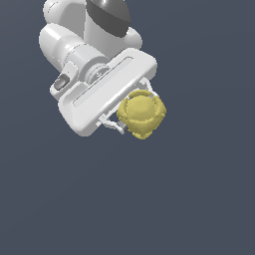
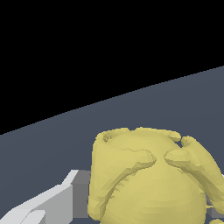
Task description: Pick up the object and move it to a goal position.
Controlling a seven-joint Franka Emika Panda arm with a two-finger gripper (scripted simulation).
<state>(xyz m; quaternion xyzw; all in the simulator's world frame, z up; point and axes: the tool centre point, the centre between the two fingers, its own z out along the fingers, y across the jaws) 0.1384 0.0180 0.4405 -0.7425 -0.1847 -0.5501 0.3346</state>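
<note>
Exterior view first: the white arm (image 1: 69, 45) reaches in from the upper part of the frame, ending in a broad white bar with a dark grey cap (image 1: 108, 15) above it. Below that bar sits the end effector (image 1: 130, 107), its two thin white fingers (image 1: 110, 123) closed in on the object (image 1: 141, 114), a mustard-yellow lumpy ball with bumpy lobes. One finger shows at the ball's lower edge toward the exterior view's left, the other curves over its top edge by the bar's far end, so the ball lies between them and looks clamped (the contact points themselves are partly hidden by the lobes). The ball is much narrower than the bar and hangs just below its end on the exterior view's right. Behind everything is a flat, even blue-grey bench (image 1: 199, 199); I cannot tell from this view whether the ball touches it or is held clear of it.

Wrist view: the object (image 2: 148, 179) fills the lower middle of the frame, very close to the camera, its matte yellow surface showing folded lobes and fine ridges. A white-and-grey finger (image 2: 52, 201) of the end effector lies right against one side of it, and a small sliver of grey shows at the opposite side. The blue-grey bench (image 2: 131, 113) runs as a slanted band behind the ball, and beyond its edge there is only black.
</note>
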